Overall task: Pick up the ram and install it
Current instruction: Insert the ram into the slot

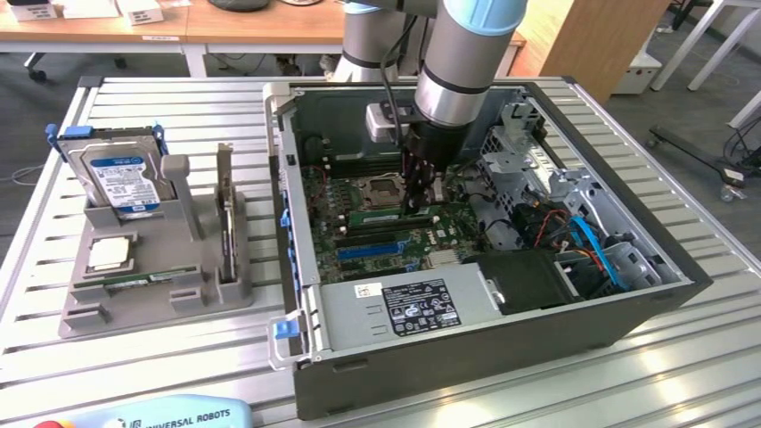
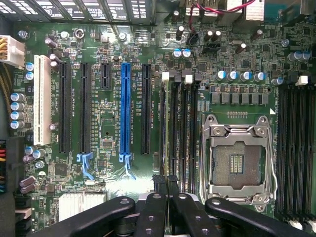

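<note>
Item: computer case [image 1: 476, 348], side panel off, lying on a slatted metal table [image 1: 178, 98]; motherboard [image 1: 345, 178] exposed inside.

Arm [image 1: 458, 62]: grey with a light-blue joint cover; reaches straight down into the case; wrist close above the board.

Gripper [image 1: 419, 212] [image 2: 165, 181]: black fingers [image 2: 150, 212] drawn together, the two tips sitting on either side of the top edge of the ram; jaws closed on that stick.

The ram [image 1: 378, 217] [image 2: 165, 128]: thin green stick, seen edge-on from the wrist view; stands in the memory slot that lies between the long expansion slots and the processor socket [image 1: 380, 189] [image 2: 237, 160]; runs from the fingertips to a white latch [image 2: 165, 76] at the slot's far end; in the exterior view it shows as a green strip just to the exterior view's left of the fingers; whether it is pressed fully home cannot be told.

Neighbouring slots: dark memory slots [image 2: 186, 128] beside the stick; one blue expansion slot [image 1: 369, 250] [image 2: 125, 108] among black ones.

Grey holder [image 1: 167, 308], on the table at the exterior view's left, well apart from the case: carries a hard drive [image 1: 119, 178] with a blue label, upright; a square silver processor chip [image 1: 110, 254], flat; a spare stick [image 1: 149, 278], standing on its long edge in its groove.
</note>
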Robot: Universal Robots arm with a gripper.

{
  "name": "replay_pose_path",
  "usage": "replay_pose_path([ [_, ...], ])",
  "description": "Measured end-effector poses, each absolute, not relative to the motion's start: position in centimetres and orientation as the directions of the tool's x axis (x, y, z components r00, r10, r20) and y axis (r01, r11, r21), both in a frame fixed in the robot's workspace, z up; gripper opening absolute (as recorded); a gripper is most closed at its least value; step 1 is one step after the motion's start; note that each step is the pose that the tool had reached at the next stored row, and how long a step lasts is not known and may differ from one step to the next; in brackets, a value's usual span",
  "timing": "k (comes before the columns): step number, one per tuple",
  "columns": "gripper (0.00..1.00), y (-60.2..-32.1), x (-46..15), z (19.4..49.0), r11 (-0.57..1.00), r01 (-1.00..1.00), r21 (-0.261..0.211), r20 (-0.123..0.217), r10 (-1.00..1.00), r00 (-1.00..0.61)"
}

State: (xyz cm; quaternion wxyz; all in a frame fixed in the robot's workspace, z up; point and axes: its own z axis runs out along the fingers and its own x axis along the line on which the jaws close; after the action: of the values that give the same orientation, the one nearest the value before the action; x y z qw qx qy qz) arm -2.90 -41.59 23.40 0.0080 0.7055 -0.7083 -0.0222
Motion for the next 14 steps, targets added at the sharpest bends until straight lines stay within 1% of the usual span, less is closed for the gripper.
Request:
replay_pose_path([
  [14, 0.11, -41.66, -2.9, 23.21, 0.003, -0.999, 0.043, -0.02, -1.0, -0.004],
])
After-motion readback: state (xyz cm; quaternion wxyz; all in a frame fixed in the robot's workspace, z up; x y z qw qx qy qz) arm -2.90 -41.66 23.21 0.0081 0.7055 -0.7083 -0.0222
